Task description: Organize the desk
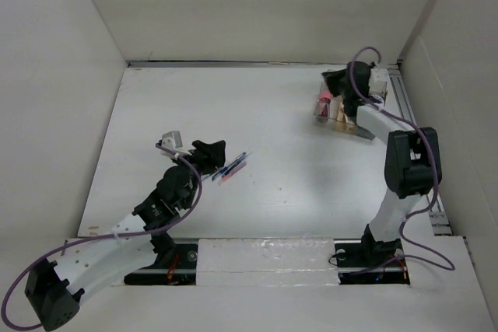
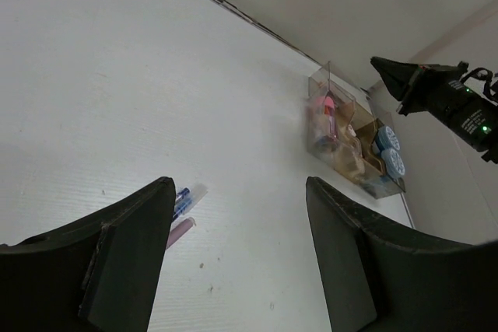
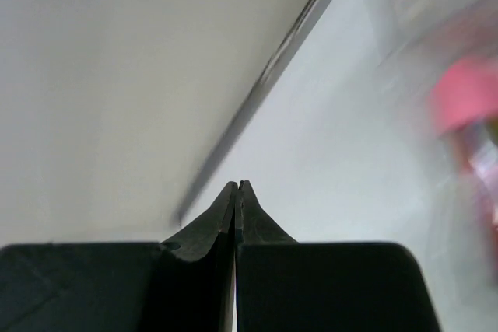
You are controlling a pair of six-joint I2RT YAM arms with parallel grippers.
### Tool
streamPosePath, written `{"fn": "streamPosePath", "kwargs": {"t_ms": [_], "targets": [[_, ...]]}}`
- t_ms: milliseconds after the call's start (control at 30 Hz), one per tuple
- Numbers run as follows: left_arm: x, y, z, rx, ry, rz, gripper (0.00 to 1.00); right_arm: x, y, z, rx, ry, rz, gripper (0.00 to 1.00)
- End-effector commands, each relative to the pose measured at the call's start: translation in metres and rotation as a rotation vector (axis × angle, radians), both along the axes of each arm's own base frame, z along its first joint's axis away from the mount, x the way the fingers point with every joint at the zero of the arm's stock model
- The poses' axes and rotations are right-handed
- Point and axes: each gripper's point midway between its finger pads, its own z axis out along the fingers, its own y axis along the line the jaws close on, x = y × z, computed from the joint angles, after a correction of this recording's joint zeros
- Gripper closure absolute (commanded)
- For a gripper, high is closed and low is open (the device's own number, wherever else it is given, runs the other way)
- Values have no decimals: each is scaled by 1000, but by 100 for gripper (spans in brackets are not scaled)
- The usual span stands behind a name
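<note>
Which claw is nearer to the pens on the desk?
Left. The left claw is open just beside the pens; the right claw is far away, shut, by the clear tray.

The top view looks down from high at 6 o'clock over the whole desk (image 1: 272, 130), the left wrist view faces low toward 1 o'clock, sharing the tray (image 1: 327, 120) and pens (image 1: 231, 167) with it, and the right wrist view, close and blurred, faces the 12 o'clock edge.
</note>
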Motion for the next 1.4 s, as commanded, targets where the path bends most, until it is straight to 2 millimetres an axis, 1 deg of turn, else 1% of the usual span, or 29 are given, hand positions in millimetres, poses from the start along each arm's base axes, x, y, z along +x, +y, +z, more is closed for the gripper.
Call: {"fn": "streamPosePath", "kwargs": {"t_ms": [0,33,100,133,167,200,233,267,300,333,367,400,433,467,500,533,667,767,800,867,900,933,967,1000,1100,1167,1200,1300,1367], "targets": [[0,13,20,-48,-43,57,36,-43,110,26,-161,-104,285,100],[-1,18,22,-64,-53,72,36,-67,150,11,-211,-83,382,100],[-3,24,25,-85,-65,89,36,-89,188,1,-266,-80,489,100],[-5,27,26,-95,-70,98,36,-104,203,-14,-300,-34,541,100],[-7,32,28,-111,-78,110,36,-125,232,-21,-355,-28,631,100],[-9,35,30,-123,-85,115,36,-134,241,-29,-384,-2,653,100],[-10,36,32,-134,-91,116,36,-150,247,-42,-418,58,684,100],[-12,41,34,-150,-104,127,36,-161,255,-49,-464,70,716,97],[-13,43,34,-158,-109,130,36,-179,272,-53,-497,71,755,93],[-14,44,34,-163,-111,131,36,-191,277,-60,-518,93,782,86],[-15,45,36,-170,-116,133,36,-203,282,-69,-534,125,812,82],[-16,46,37,-174,-118,131,36,-218,294,-74,-540,135,855,78],[-16,46,38,-179,-118,131,36,-226,295,-86,-556,175,873,74],[-17,46,38,-179,-121,126,36,-234,297,-92,-553,205,880,68],[-17,46,38,-176,-121,126,36,-237,298,-95,-559,221,878,66],[-17,46,39,-179,-123,128,36,-248,300,-101,-569,245,897,65],[-17,43,40,-172,-113,113,36,-273,308,-107,-608,274,939,57],[-17,43,40,-173,-116,114,36,-290,311,-112,-625,310,969,54],[-17,42,40,-170,-113,114,36,-295,311,-118,-618,334,989,54],[-18,41,42,-175,-114,104,36,-298,311,-124,-613,351,1002,54],[-18,41,41,-173,-114,100,36,-300,312,-132,-616,369,1011,53],[-18,41,42,-175,-118,99,36,-300,311,-136,-624,383,1013,51],[-18,41,41,-175,-118,103,36,-297,317,-133,-621,380,1018,51],[-18,42,41,-174,-118,108,36,-297,317,-145,-643,416,1025,50],[-19,41,43,-175,-119,99,36,-293,321,-145,-649,406,1027,50],[-19,41,43,-177,-122,96,36,-290,322,-150,-656,411,1014,50],[-19,41,44,-177,-123,97,36,-286,324,-147,-653,398,1005,50],[-19,41,42,-173,-120,99,36,-284,334,-147,-628,383,1023,50],[-19,39,43,-174,-121,88,36,-284,335,-151,-631,391,1024,49]]}}
